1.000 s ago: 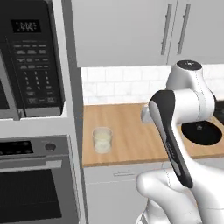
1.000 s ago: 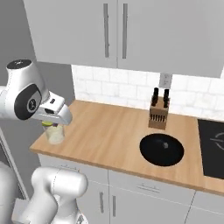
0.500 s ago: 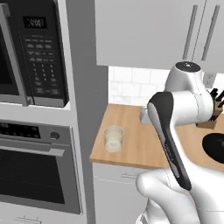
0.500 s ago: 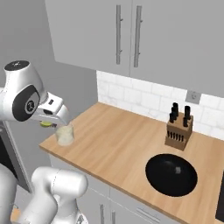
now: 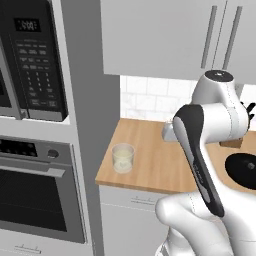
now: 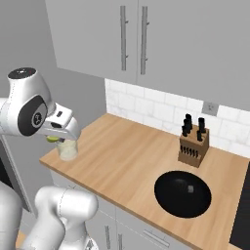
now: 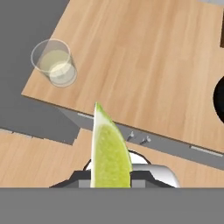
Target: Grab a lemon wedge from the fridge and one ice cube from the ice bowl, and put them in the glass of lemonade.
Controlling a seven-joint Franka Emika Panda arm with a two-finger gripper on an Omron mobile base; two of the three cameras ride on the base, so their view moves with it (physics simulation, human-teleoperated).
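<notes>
Your gripper (image 7: pixel 111 175) is clamped on a yellow-green lemon wedge (image 7: pixel 108 151), held above the counter's front edge. Beyond it, the glass of lemonade (image 7: pixel 55 63) stands upright near the wooden counter's (image 7: pixel 144 70) corner. Farther off sits a knife block (image 6: pixel 193 145).

Both base views flank the arm, sharing the wooden counter (image 5: pixel 150 155); hand view looks steeply down onto it.

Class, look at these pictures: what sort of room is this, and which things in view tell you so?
A home kitchen, most likely. A wall oven sits under a microwave, a knife block stands on the wooden counter, and cabinets hang above a tiled backsplash.
</notes>
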